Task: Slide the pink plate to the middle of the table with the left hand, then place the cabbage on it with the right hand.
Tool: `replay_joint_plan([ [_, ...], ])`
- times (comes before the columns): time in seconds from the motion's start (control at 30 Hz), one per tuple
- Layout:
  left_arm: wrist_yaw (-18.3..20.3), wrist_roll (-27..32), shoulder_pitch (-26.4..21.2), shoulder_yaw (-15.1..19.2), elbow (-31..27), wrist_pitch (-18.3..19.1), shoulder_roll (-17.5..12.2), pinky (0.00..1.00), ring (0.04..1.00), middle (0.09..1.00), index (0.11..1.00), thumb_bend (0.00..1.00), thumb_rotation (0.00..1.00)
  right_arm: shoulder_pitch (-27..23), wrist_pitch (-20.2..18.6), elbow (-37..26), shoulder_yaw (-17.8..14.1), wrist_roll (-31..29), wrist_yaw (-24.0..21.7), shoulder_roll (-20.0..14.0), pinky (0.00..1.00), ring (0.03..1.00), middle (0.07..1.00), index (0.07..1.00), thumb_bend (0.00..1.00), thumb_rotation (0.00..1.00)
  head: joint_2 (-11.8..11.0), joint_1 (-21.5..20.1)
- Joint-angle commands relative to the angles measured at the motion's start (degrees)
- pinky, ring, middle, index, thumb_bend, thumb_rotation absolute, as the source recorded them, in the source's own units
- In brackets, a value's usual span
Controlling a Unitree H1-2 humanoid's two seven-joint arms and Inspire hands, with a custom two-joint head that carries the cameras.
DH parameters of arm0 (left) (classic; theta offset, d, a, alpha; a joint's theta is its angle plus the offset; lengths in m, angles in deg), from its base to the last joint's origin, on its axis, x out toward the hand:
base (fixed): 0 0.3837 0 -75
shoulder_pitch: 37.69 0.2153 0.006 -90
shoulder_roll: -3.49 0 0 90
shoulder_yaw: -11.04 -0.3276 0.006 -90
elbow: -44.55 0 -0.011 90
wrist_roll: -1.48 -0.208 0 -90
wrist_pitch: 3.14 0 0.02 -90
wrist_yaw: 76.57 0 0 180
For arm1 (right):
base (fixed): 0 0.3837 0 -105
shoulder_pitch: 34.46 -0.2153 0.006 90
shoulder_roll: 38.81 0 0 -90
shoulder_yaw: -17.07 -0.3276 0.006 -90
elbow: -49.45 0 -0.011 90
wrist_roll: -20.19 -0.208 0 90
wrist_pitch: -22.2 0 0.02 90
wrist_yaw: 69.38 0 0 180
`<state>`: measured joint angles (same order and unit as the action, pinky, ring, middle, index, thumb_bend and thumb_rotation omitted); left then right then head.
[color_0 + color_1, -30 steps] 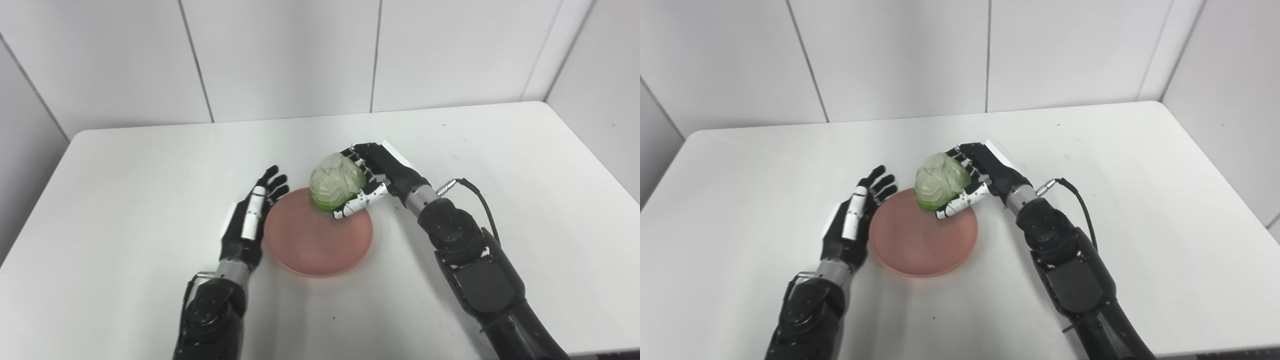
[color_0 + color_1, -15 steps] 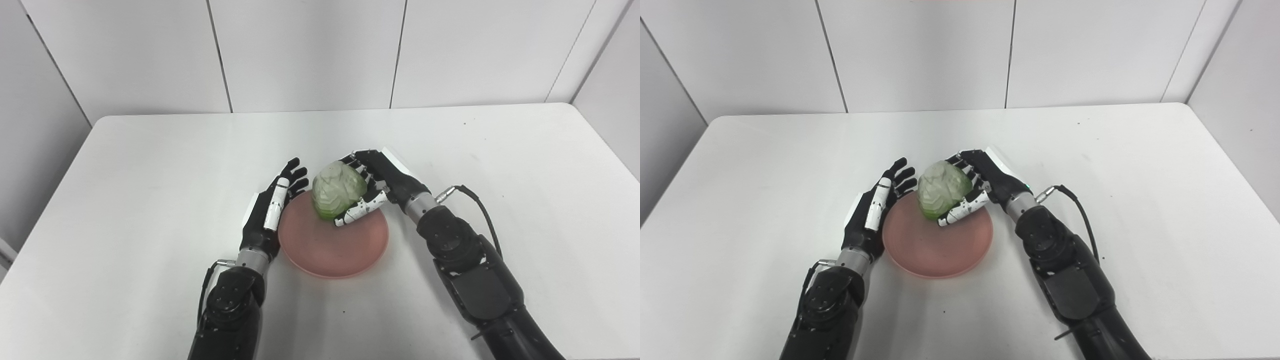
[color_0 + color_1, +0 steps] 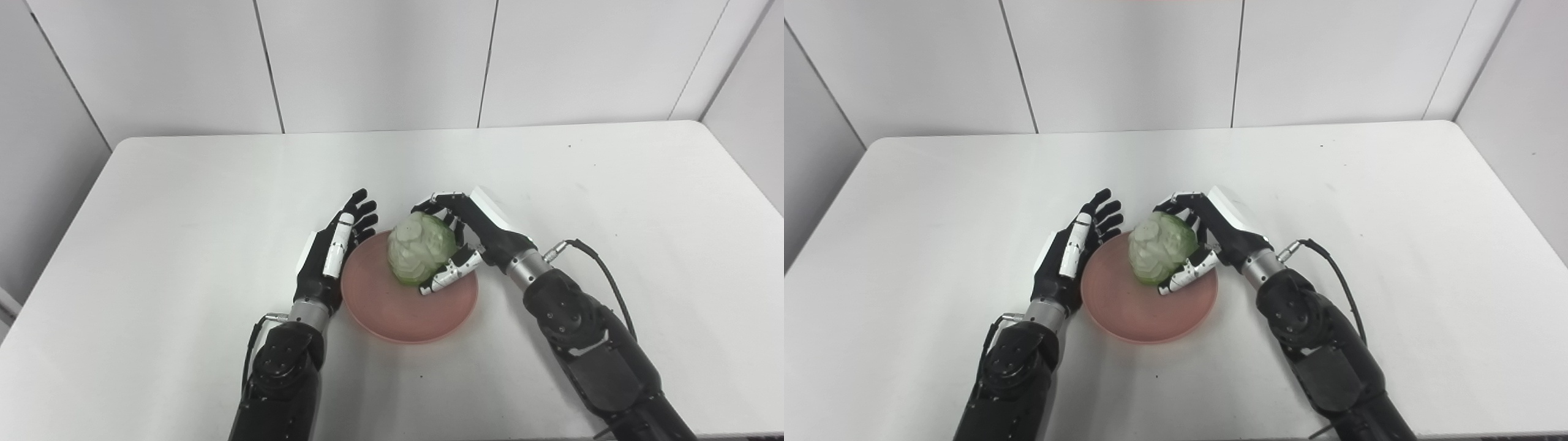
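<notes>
In the left eye view, the round, shallow pink plate (image 3: 409, 300) is seen lying on the white counter (image 3: 184, 202), about midway between its left and right edges and somewhat nearer its front edge than its back. The pale green, lumpy head of cabbage (image 3: 421, 247) is placed over the plate's back half, toward its right side; whether it already rests on the plate or is just clear of it cannot be told. The cabbage is enclosed from the right by the right hand (image 3: 471, 236), whose fingers are curled over its top and far side while the thumb is pressed under its near side. The release is judged to be what remains, the cabbage lying directly to the left of that palm.

In the right eye view, the left hand (image 3: 1072, 251) is shown empty, its fingers spread and pointing toward the back edge, its edge set just beside the plate's left rim; contact cannot be confirmed. The cabbage is seen reaching past the plate's back rim, with bare pink surface left toward the front edge.
</notes>
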<state>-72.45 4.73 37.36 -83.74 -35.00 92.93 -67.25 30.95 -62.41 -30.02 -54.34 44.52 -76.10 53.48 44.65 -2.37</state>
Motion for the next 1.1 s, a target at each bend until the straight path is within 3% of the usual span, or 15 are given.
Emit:
replay_joint_plan([
  [0.0,0.52,0.16,0.52,-0.46,-0.27,3.19,0.39,0.86,0.878,0.891,0.880,0.45,1.00,-1.30,4.94,-2.21,0.54,0.11,0.37,0.36,0.39,0.396,0.500,0.535,0.51,0.00,0.04,0.00],
  [0.27,0.80,0.22,0.40,-0.53,-0.39,3.77,0.27,0.87,0.888,0.897,0.887,0.44,1.00,0.10,8.33,-3.94,1.31,1.50,-0.17,-0.50,0.39,0.400,0.506,0.540,0.51,0.00,-0.07,-0.05],
  [0.47,0.92,0.50,0.38,-0.33,-0.05,3.38,0.39,0.86,0.885,0.890,0.879,0.43,1.00,1.16,8.35,-5.16,1.65,3.27,-0.58,-0.18,0.39,0.405,0.512,0.534,0.51,0.00,-0.13,-0.08],
  [0.5,0.80,0.30,0.36,-0.37,0.08,3.26,0.40,0.85,0.883,0.890,0.877,0.43,1.00,1.25,8.23,-5.31,1.72,3.53,-0.75,-0.10,0.42,0.459,0.497,0.519,0.52,0.00,-0.32,-0.13],
  [0.57,0.57,-0.04,0.32,-0.44,0.22,3.08,0.46,0.84,0.874,0.888,0.873,0.44,1.00,1.29,8.04,-5.53,1.98,4.13,-1.23,-0.09,0.47,0.529,0.573,0.497,0.52,0.11,-0.37,-0.14],
  [0.6,0.48,-0.14,0.32,-0.46,0.18,3.07,0.52,0.83,0.865,0.883,0.867,0.44,1.00,1.23,7.72,-5.75,2.26,4.73,-1.64,-0.17,0.53,0.586,0.629,0.606,0.78,0.10,-0.39,-0.15],
  [0.67,0.37,-0.18,0.34,-0.44,0.04,3.24,0.60,0.82,0.859,0.877,0.863,0.44,1.00,0.97,6.32,-6.77,3.02,5.95,-3.31,-0.49,0.64,0.692,0.732,0.737,0.96,0.17,-0.42,-0.14],
  [0.87,0.43,-0.77,0.29,-0.74,0.35,2.94,0.27,0.83,0.854,0.879,0.874,0.45,1.00,0.99,3.35,-8.78,3.32,8.04,-6.57,-0.51,0.73,0.832,0.885,0.907,1.00,0.31,-0.39,-0.18],
  [1.07,0.42,-0.68,0.38,-0.58,0.21,3.30,0.13,0.83,0.852,0.876,0.876,0.44,1.00,1.07,1.96,-9.29,3.05,9.47,-7.26,-0.49,0.76,0.885,0.953,0.976,1.00,0.41,-0.53,-0.37],
])
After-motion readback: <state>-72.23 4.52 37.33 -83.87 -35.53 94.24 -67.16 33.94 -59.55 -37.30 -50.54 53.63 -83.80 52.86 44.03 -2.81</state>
